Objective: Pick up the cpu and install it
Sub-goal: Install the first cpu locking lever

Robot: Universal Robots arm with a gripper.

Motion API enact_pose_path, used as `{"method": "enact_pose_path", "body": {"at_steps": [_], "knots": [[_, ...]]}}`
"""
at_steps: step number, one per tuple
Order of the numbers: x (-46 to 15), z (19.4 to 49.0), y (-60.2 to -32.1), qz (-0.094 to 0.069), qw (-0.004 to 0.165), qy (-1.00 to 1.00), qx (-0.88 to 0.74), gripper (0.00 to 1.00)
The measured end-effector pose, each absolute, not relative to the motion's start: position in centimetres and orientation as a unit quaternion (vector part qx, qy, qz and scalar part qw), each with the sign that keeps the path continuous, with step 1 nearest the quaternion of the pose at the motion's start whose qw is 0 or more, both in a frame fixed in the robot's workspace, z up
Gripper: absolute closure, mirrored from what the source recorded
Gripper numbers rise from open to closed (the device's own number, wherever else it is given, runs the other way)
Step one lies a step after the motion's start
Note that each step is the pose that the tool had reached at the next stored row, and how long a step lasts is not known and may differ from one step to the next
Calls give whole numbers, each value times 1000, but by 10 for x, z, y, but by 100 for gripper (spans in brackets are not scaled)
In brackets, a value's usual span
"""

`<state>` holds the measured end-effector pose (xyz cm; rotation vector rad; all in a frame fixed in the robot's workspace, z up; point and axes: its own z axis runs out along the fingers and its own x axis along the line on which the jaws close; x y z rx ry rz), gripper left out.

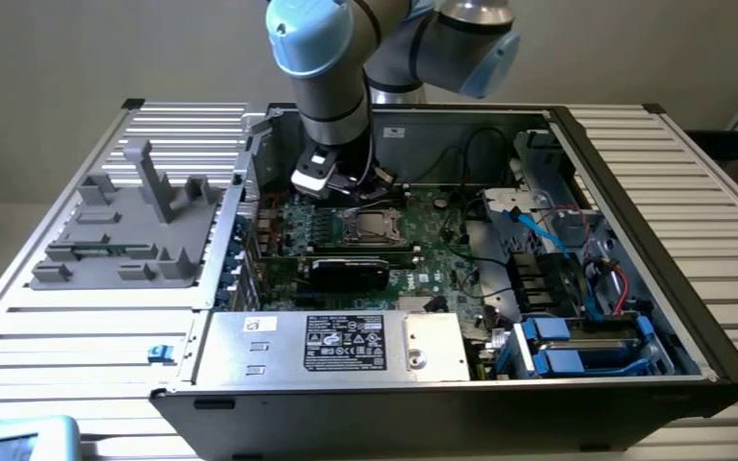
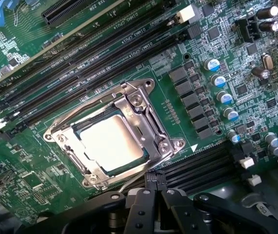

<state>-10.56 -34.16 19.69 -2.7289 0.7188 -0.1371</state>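
One cpu (image 2: 110, 142) here: sits flat inside metal socket frame (image 2: 148, 114) on green motherboard (image 2: 22, 53), ungripped. Hovers near, at cpu's 11 o'clock in exterior view: gripper (image 2: 153, 190), jaws clenched, empty.

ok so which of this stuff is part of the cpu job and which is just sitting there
Job in hand:
- cpu, lying inside its socket frame
- hand, shut, close to the socket frame

Just lying about:
- graphics card
- power supply box
- blue drive caddies
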Motion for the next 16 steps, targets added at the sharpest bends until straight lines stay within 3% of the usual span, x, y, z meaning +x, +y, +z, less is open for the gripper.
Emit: {"method": "enact_pose_path", "body": {"at_steps": [16], "knots": [[-99, 197, -343, -46, 157, 252, -954, 89]]}}
